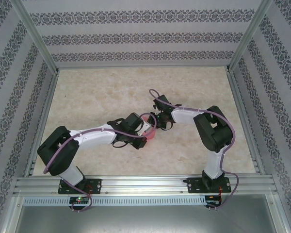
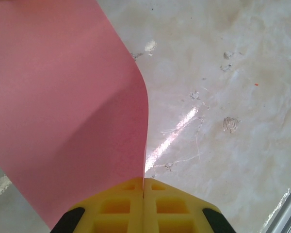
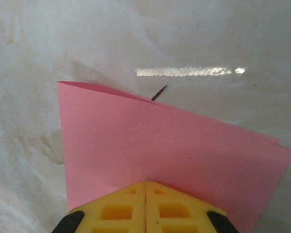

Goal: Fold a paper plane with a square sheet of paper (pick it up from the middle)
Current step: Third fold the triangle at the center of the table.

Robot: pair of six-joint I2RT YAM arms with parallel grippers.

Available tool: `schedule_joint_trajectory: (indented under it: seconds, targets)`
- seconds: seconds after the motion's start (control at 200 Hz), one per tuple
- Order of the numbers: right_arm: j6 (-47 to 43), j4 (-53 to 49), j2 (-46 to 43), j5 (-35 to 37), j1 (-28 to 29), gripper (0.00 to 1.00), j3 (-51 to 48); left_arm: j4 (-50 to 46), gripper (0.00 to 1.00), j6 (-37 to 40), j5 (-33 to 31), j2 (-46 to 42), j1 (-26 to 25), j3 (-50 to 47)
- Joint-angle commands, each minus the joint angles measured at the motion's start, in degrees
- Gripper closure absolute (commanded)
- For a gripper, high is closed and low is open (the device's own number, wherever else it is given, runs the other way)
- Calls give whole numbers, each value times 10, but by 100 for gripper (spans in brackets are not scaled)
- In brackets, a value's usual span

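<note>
Both grippers meet mid-table [image 1: 87,97] at the paper [image 2: 63,107]. Left gripper [image 2: 144,182]: jaws pressed together, pinching the paper's edge. The sheet curls up and to the left, top cut off. Right gripper [image 3: 145,184]: jaws pressed together, tips over the folded sheet. Its near edge is hidden behind them, so can't tell if it's gripped. From above, the wrists hide most of the paper.

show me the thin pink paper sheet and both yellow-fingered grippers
thin pink paper sheet [image 3: 160,145], right wrist view, its flat middle
left gripper [image 2: 143,180], left wrist view, where its tips meet
right gripper [image 3: 145,183], right wrist view, where its tips meet
</note>
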Motion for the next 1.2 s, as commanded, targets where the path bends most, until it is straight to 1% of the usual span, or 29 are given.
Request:
schedule_joint_trajectory:
  seconds: [0.0,0.245,0.435,0.659,0.824,1.194]
  targets:
    - [-40,-50,19,30,10,94,16,16,100,14,37,12,24,16]
    - [-52,-57,20,35,12,94,15,10,99,18,61,43,59,38]
    - [-57,-59,20,34,12,94,14,-2,98,27,57,58,71,55]
    - [-58,-60,16,35,12,94,14,-12,98,35,33,70,79,58]
    - [-54,-58,14,33,12,94,13,-8,96,35,49,83,81,59]
    - [-45,-50,15,32,11,93,7,-2,95,29,17,92,82,54]
